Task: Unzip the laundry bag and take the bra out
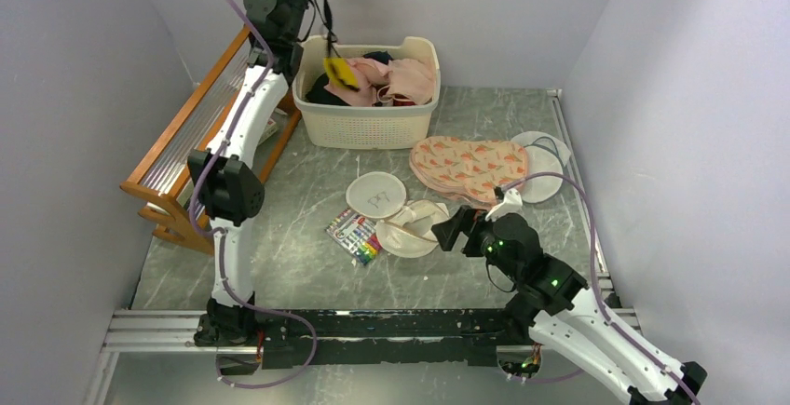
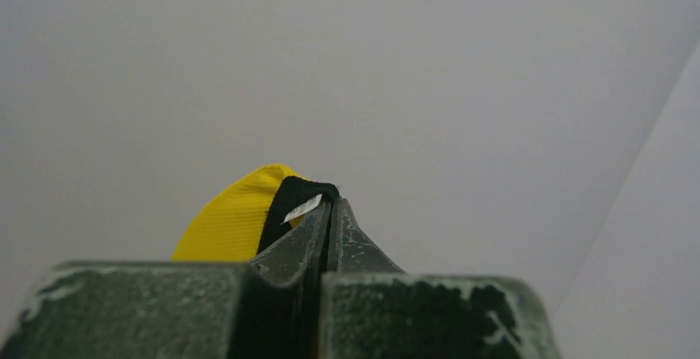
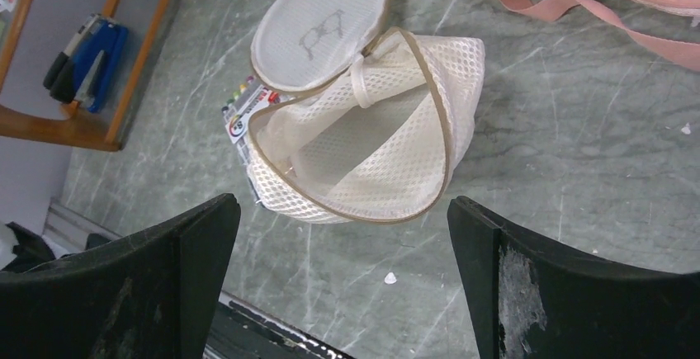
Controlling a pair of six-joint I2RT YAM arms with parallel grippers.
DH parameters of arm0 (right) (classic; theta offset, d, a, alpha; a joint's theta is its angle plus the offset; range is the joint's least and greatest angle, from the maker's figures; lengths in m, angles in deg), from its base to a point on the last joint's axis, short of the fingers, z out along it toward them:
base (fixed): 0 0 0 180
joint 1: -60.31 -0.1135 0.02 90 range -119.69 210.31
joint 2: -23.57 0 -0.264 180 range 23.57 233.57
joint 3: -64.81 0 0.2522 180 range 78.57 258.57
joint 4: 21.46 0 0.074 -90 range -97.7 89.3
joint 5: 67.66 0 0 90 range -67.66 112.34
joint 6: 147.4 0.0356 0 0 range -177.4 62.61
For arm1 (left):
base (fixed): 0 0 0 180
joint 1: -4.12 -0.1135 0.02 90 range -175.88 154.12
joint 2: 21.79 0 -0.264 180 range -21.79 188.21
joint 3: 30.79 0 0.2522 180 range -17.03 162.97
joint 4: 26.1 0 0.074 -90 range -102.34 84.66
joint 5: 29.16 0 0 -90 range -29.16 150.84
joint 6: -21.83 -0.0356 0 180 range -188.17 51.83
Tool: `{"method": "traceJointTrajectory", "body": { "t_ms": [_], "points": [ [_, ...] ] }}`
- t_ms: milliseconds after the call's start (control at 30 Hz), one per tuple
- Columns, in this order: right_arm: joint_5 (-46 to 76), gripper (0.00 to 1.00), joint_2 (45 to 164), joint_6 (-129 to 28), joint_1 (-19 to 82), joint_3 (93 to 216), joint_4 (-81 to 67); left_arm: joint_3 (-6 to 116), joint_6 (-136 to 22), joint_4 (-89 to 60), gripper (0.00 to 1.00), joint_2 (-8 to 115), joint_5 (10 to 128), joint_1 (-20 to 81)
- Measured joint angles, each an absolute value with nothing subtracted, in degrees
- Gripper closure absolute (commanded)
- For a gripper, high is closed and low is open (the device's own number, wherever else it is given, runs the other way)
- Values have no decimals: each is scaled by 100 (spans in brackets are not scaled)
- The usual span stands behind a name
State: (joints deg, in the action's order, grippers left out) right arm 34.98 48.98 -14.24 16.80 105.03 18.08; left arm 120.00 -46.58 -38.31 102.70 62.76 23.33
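Pinched-tight left gripper (image 2: 330, 210) holds the yellow-black bra (image 2: 234, 220) by a thin edge, high at 12 o'clock over basket (image 1: 365, 128). Right gripper (image 3: 342, 227) spread wide, empty, just beside laundry bag (image 3: 363, 157), unzipped, 6 o'clock from basket. Risk: edge slips out, bra drops or its dangling cup snags.
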Motion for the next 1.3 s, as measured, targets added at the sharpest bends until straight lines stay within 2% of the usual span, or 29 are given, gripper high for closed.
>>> {"method": "traceJointTrajectory", "body": {
  "t_ms": [133,433,600,833,867,933,1000,1100,1133,1167,1200,1300],
  "points": [
    [3551,0,5121,-1472,1680,10503,1786,10757,-4387,-4133,93,9964,6527,2066],
    [3452,0,6135,-1874,1680,10671,1118,8129,-4549,-4428,93,9057,7082,2169],
    [3415,0,7005,-2215,1680,10938,392,7467,-5039,-4338,93,8998,7071,2199],
    [3542,0,7663,-2359,1680,11397,27,7541,-6525,-3735,93,9356,6704,2470],
    [3583,0,7641,-2388,1680,11425,27,7539,-6790,-3608,85,9387,6647,2566],
    [3662,0,7552,-2438,1680,11462,25,7539,-7255,-3377,56,9417,6590,2774],
    [3771,0,7346,-2512,1683,11467,47,7539,-7642,-3147,39,9417,6575,3019],
    [3922,0,6957,-2593,1685,11467,79,7541,-7821,-2800,21,9389,6549,3264],
    [3977,0,6802,-2628,1685,11467,101,7539,-7795,-2616,9,9352,6551,3334],
    [4021,0,6645,-2654,1685,11467,143,7522,-7740,-2472,3,9288,6558,3373],
    [4071,0,6509,-2681,1685,11467,191,7454,-7603,-2312,0,9166,6599,3384],
    [4198,0,6177,-2786,1685,11467,350,7089,-7220,-2000,0,8537,6776,3301]
  ]
}}
